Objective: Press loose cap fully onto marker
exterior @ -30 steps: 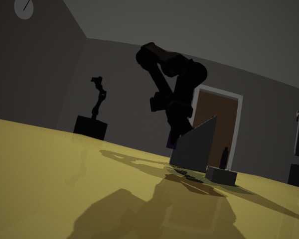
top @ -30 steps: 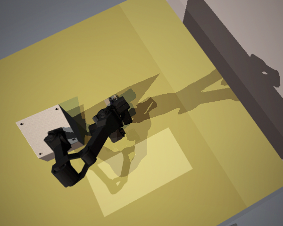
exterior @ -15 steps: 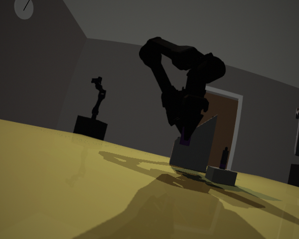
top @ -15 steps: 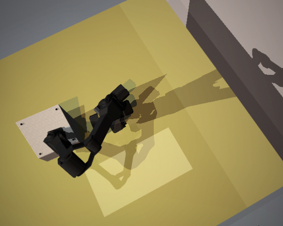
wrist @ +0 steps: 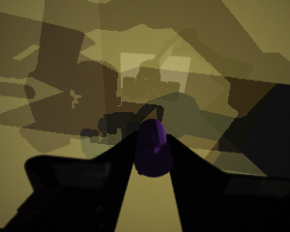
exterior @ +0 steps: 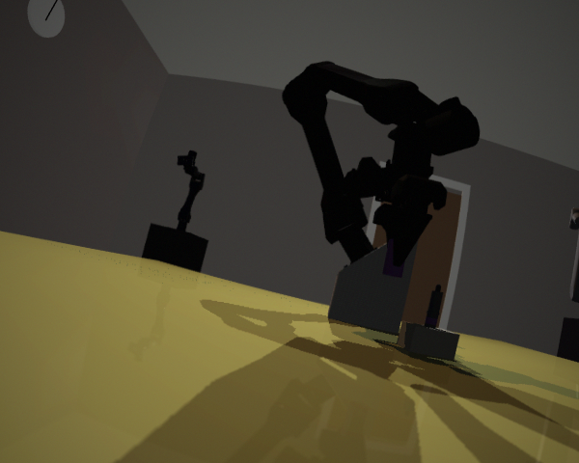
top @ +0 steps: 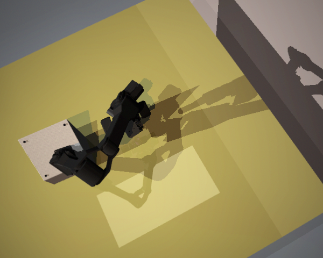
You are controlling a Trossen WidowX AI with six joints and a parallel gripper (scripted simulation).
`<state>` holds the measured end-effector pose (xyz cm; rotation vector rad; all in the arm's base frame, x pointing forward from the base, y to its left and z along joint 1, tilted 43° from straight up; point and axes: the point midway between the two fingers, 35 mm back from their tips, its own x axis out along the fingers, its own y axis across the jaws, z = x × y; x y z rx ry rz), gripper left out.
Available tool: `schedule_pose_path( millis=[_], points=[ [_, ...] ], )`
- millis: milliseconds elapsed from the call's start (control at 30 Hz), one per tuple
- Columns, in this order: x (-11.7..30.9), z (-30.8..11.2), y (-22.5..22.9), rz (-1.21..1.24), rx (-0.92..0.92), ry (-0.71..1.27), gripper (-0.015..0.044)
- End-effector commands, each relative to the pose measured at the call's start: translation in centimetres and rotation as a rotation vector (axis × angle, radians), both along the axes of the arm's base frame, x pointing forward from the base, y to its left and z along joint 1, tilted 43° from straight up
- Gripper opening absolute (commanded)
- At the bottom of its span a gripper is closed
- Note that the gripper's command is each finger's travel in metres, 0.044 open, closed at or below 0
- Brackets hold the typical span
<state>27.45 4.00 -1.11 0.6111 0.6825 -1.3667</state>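
The purple cap (exterior: 393, 269) (wrist: 154, 154) is held between the fingers of my gripper (exterior: 398, 253) (wrist: 152, 136), with its lower end sticking out below the fingertips. My gripper is shut on the cap and holds it well above the table, pointing down. The dark marker (exterior: 433, 305) stands upright in the grey holder block (exterior: 431, 342), its narrow tip up and bare. In the exterior view the cap is higher than the marker's tip and left of it. The arm hides the marker and block in the top view, and the wrist view does not show them.
The yellow table (top: 183, 222) (exterior: 80, 323) carries the arm's pale base block (top: 42, 152) (exterior: 367, 299), which stands behind the holder block in the exterior view. Arm shadows cross the table. A second dark arm on a black box (exterior: 174, 246) stands in the background.
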Motion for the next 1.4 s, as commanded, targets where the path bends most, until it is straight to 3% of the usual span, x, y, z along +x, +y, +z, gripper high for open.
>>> schedule_pose_path(
  millis=[0, 567, 1367],
  points=[
    [0.2, -0.7, 1.4, -0.006, 0.001, 0.001, 0.0000],
    [0.1, -3.1, 6.4, -0.030, -0.009, -0.018, 0.0000],
    [0.3, -5.2, 4.6, -0.030, -0.009, -0.019, 0.0000]
  ],
)
